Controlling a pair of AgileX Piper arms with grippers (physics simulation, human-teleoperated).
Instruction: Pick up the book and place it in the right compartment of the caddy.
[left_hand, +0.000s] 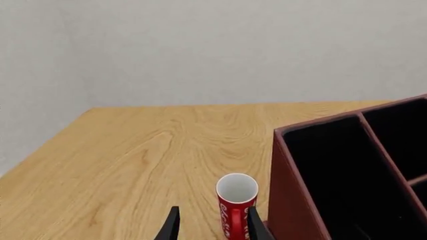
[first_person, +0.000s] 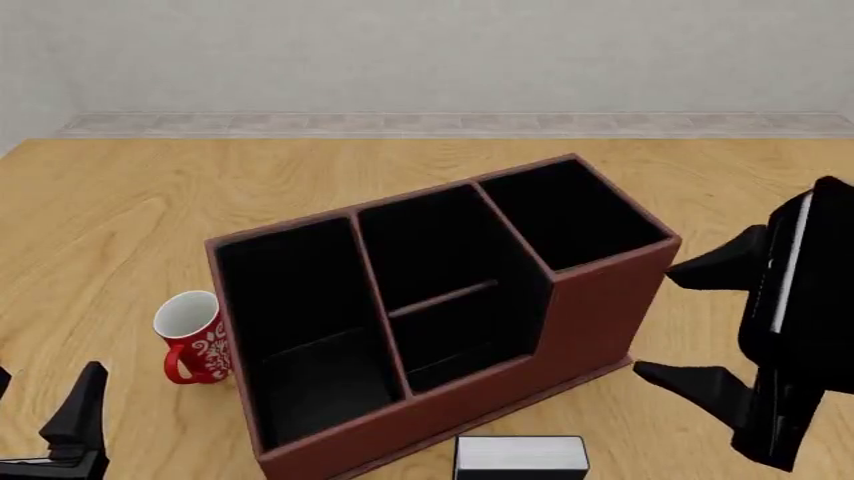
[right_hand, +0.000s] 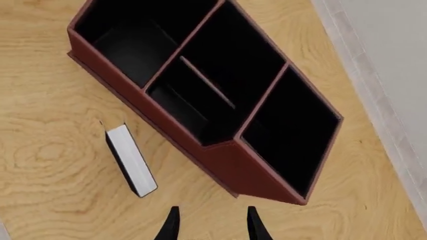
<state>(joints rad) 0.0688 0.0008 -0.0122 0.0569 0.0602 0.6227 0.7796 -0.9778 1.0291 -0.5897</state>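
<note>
A dark red-brown caddy (first_person: 587, 325) with a black lining is shown on a light wooden table (first_person: 120, 210) marked with swirling brown grain. The book (first_person: 521, 456) is seen as black covers around a white page edge, and the mug (first_person: 195, 338) as red with a white scrolling pattern and a white inside. The wall (left_hand: 213, 50) is rendered plain pale grey.
</note>
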